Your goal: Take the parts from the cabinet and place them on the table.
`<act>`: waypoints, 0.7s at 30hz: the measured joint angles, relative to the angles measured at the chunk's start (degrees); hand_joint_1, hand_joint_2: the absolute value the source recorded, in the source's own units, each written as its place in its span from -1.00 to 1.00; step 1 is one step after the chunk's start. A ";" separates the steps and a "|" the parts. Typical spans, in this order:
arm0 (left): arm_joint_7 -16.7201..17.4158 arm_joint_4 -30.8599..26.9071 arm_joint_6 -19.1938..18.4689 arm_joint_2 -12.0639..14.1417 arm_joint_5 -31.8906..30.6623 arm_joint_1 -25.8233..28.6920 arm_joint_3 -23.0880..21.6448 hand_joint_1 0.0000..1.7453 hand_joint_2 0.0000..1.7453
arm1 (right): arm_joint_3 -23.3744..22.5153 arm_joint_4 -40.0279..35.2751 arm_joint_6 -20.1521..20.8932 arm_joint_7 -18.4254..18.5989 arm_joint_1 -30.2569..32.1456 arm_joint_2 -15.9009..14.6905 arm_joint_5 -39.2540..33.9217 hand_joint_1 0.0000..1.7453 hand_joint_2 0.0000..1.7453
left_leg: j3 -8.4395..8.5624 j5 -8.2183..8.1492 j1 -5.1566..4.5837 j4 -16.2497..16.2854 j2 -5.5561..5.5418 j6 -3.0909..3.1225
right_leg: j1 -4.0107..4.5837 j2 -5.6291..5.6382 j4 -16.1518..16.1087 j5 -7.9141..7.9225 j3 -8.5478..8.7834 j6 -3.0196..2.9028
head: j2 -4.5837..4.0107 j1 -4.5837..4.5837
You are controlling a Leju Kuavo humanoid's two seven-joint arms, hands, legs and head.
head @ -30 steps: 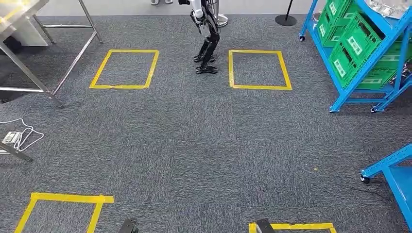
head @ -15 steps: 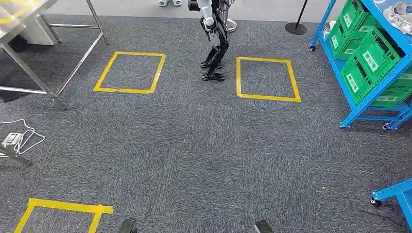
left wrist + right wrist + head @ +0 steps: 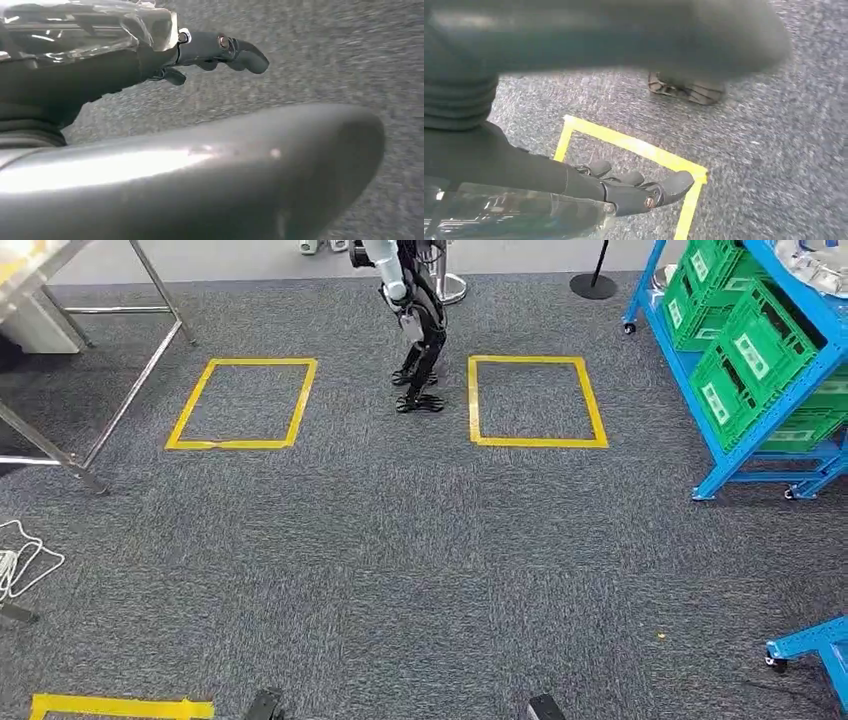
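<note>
**Moving empty-handed across the floor**

Each hand is empty and wears a clear, crinkled plastic cover. The left hand [image 3: 200,52] grips nothing under its dark fingers; the right hand [image 3: 624,192] holds nothing either.

Handling: the film looks thin, soft and slippery, so the covers will likely sag and shift. The hands carry no load.

Surroundings: the head view shows grey carpet [image 3: 420,540] marked with yellow tape squares [image 3: 535,400]. The blue cabinet [image 3: 760,430] with green crates [image 3: 745,360] stands at the right. The metal table [image 3: 40,270] stands far left, well apart from the cabinet. Another humanoid robot [image 3: 410,320] stands between the two far squares, beside the likely route. A white cable [image 3: 25,565] lies near the table's legs and may snag a foot.
</note>
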 joint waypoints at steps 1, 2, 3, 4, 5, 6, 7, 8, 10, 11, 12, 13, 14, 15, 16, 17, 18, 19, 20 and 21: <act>0.00 -0.02 0.00 0.04 -0.20 -0.01 0.00 -1.00 -1.00 | 0.00 0.07 -0.02 0.57 0.01 0.02 -0.66 -1.00 1.00 | -2.67 4.39 0.38 -8.36 0.04 -0.34 | 0.31 0.92 -0.02 -3.04 4.20 -0.85 | 0.00 -0.02; 0.00 -0.02 0.00 0.00 -0.20 -0.02 0.00 -1.00 -1.00 | 0.00 0.04 -0.09 0.52 0.00 0.02 -0.72 -1.00 1.00 | -1.31 9.85 0.49 -14.15 0.13 -0.39 | 0.32 0.99 -0.13 -3.68 5.10 -0.80 | 0.00 0.00; 0.00 0.00 0.00 -0.04 -0.20 0.01 0.00 -1.00 -1.00 | 0.00 0.07 -0.13 0.18 0.00 0.00 -0.92 -1.00 1.00 | -0.97 11.30 0.45 -16.27 0.20 -0.69 | 0.56 1.06 -0.23 -4.00 4.86 -0.82 | -0.02 0.02; 0.00 -0.02 0.00 -0.04 -0.15 -0.05 0.02 -1.00 -1.00 | 0.00 0.04 -0.13 -0.02 -0.22 0.04 -1.01 -1.00 1.00 | -0.84 10.85 0.26 -16.65 0.00 -0.94 | 0.94 1.30 -0.18 -4.38 5.25 -0.68 | 0.00 -0.09; -0.04 -0.02 0.00 -0.02 -0.11 -0.05 0.02 -1.00 -1.00 | 0.00 0.04 -0.13 -0.13 -0.23 0.04 -1.07 -1.00 1.00 | -1.08 10.91 0.20 -16.51 0.00 -0.46 | 0.91 1.30 -0.18 -4.53 5.18 -0.52 | 0.00 0.00; -0.18 -0.02 0.00 -0.02 -0.07 0.00 0.02 -1.00 -1.00 | 0.00 0.04 -0.15 -0.20 -0.18 0.07 -1.10 -1.00 1.00 | -1.14 10.91 0.18 -16.50 -0.09 -0.50 | 0.89 1.25 -0.23 -4.57 5.16 -0.46 | 0.00 -0.04; -0.20 -0.02 0.00 -0.02 -0.07 -0.01 0.02 -1.00 -1.00 | 0.00 0.04 -0.15 -0.22 -0.11 0.09 -1.10 -1.00 1.00 | -0.87 10.90 0.13 -16.50 -0.26 -0.48 | 0.83 1.17 -0.30 -4.65 5.18 -0.31 | 0.00 0.00; -0.24 -0.02 0.00 -0.02 -0.07 -0.01 0.02 -1.00 -1.00 | 0.00 0.04 -0.15 -0.31 -0.15 0.09 -1.12 -1.00 1.00 | -0.99 10.90 0.09 -16.48 -0.36 -0.47 | 0.80 1.11 -0.35 -4.66 5.16 -0.31 | 0.00 0.00; -0.24 -0.02 0.00 0.00 -0.07 0.00 0.02 -1.00 -1.00 | 0.00 0.04 -0.15 -0.39 -0.20 0.13 -1.14 -1.00 1.00 | -1.04 10.78 0.01 -16.49 -0.36 -0.30 | 0.73 1.08 -0.51 -4.75 5.19 -0.16 | 0.00 -0.04; -0.24 -0.02 0.00 0.02 -0.07 -0.02 0.02 -1.00 -1.00 | 0.00 0.04 -0.15 -0.48 -0.19 0.13 -1.14 -1.00 1.00 | -1.05 10.72 -0.04 -16.49 -0.36 -0.24 | 0.69 1.08 -0.54 -4.79 5.23 -0.09 | 0.00 -0.02; -0.24 -0.02 0.00 0.02 -0.07 -0.03 0.02 -1.00 -1.00 | 0.00 0.04 -0.15 -0.48 -0.19 0.11 -1.14 -1.00 1.00 | -1.05 10.65 -0.09 -16.49 -0.35 -0.13 | 0.66 1.08 -0.60 -4.80 5.24 -0.09 | 0.00 -0.02; -0.24 -0.02 0.00 0.02 -0.07 -0.02 0.02 -1.00 -1.00 | 0.00 0.02 -0.15 -0.50 -0.20 0.11 -1.14 -1.00 1.00 | -1.07 10.63 -0.10 -16.49 -0.35 -0.12 | 0.65 1.08 -0.67 -4.80 5.25 -0.08 | 0.00 -0.04; -0.24 -0.02 0.00 0.02 -0.07 -0.02 0.02 -1.00 -1.00 | 0.00 0.02 -0.15 -0.50 -0.20 0.13 -1.14 -1.00 1.00 | -1.07 10.60 -0.10 -16.49 -0.34 -0.07 | 0.66 1.08 -0.75 -4.81 5.29 -0.08 | 0.00 -0.02; -0.24 -0.02 0.00 0.02 -0.07 -0.03 0.02 -1.00 -1.00 | 0.00 0.02 -0.15 -0.50 -0.20 0.15 -1.14 -1.00 -1.00 | -1.07 10.59 -0.10 -16.50 -0.35 -0.07 | 0.65 1.08 -0.79 -4.83 5.31 -0.04 | 0.00 -0.02; -0.26 -0.02 0.00 0.02 -0.07 -0.02 0.02 -1.00 -1.00 | 0.00 0.02 -0.17 -0.68 -0.19 0.15 -1.14 -1.00 -1.00 | -1.07 10.57 -0.10 -16.50 -0.35 -0.05 | 0.64 1.08 -0.80 -4.90 5.34 0.09 | 0.00 -0.02; -0.28 -0.02 0.00 0.02 -0.07 -0.02 0.02 -1.00 -1.00 | 0.00 0.02 -0.22 -0.96 -0.17 0.15 -1.12 -1.00 -1.00 | -1.06 10.55 -0.11 -16.50 -0.36 -0.02 | 0.63 1.07 -0.81 -4.90 5.37 0.09 | 0.00 -0.02; -0.33 -0.02 0.00 0.02 -0.07 -0.02 0.02 -1.00 -1.00 | 0.00 0.00 -0.24 -1.11 -0.18 0.15 -1.12 -1.00 -1.00 | -1.06 10.54 -0.13 -16.50 -0.36 -0.01 | 0.60 1.07 -0.81 -4.90 5.37 0.09 | 0.00 -0.02; -0.33 -0.02 0.00 0.02 -0.04 -0.02 0.02 -1.00 -1.00 | 0.00 -0.09 -0.28 -1.16 -0.18 0.15 -1.07 -1.00 -1.00 | -1.05 10.54 -0.15 -16.50 -0.36 -0.01 | 0.58 1.06 -0.81 -4.90 5.38 0.09 | 0.00 -0.02; -0.35 -0.02 0.00 0.02 -0.04 -0.02 0.02 -1.00 -1.00 | 0.00 -0.13 -0.28 -1.18 -0.18 0.15 -1.07 -1.00 -1.00 | -1.03 10.54 -0.17 -16.50 -0.36 -0.01 | 0.55 1.06 -0.82 -4.90 5.40 0.10 | 0.00 -0.02; -0.35 -0.02 0.00 0.02 -0.04 -0.02 0.02 -1.00 -1.00 | 0.00 -0.13 -0.31 -1.22 -0.18 0.15 -1.05 -1.00 -1.00 | -1.01 10.54 -0.19 -16.50 -0.36 0.00 | 0.54 1.06 -0.82 -4.90 5.42 0.10 | 0.00 -0.02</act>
